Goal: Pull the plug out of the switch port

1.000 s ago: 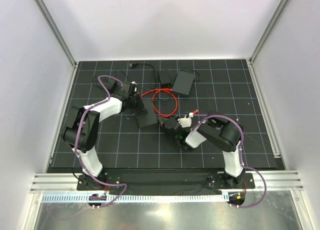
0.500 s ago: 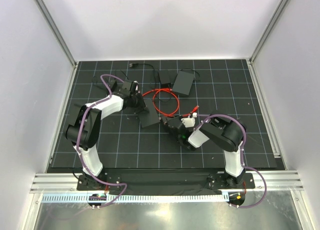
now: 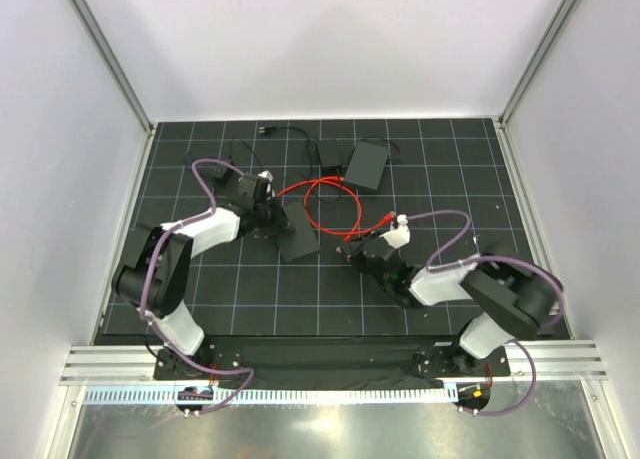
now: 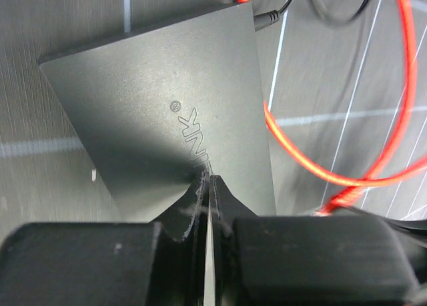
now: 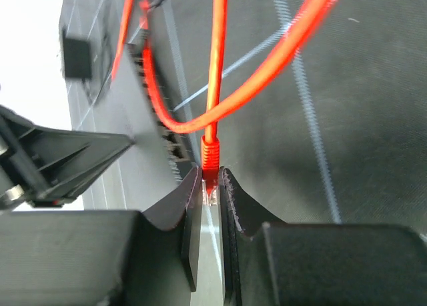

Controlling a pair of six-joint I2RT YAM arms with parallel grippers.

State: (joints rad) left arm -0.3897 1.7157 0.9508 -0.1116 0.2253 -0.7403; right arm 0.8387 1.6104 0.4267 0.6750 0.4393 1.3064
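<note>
Two grippers flank the flat dark-grey switch box [image 3: 298, 235]: left gripper [image 4: 207, 181], jaws together, rests on its lid; right gripper [image 5: 210, 174] clamps the clear-tipped red plug [image 5: 211, 161], lengthwise between its jaws, just beside the port row [image 5: 171, 146].

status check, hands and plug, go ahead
Left hand shut, tips against the switch's lid by the logo. Right hand shut on the plug, plug clear of the port row. Red cable slack, looped beside the switch.

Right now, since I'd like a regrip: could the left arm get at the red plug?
Probably not: the right gripper clamps the plug on both sides, and the left gripper sits shut against the switch.
</note>
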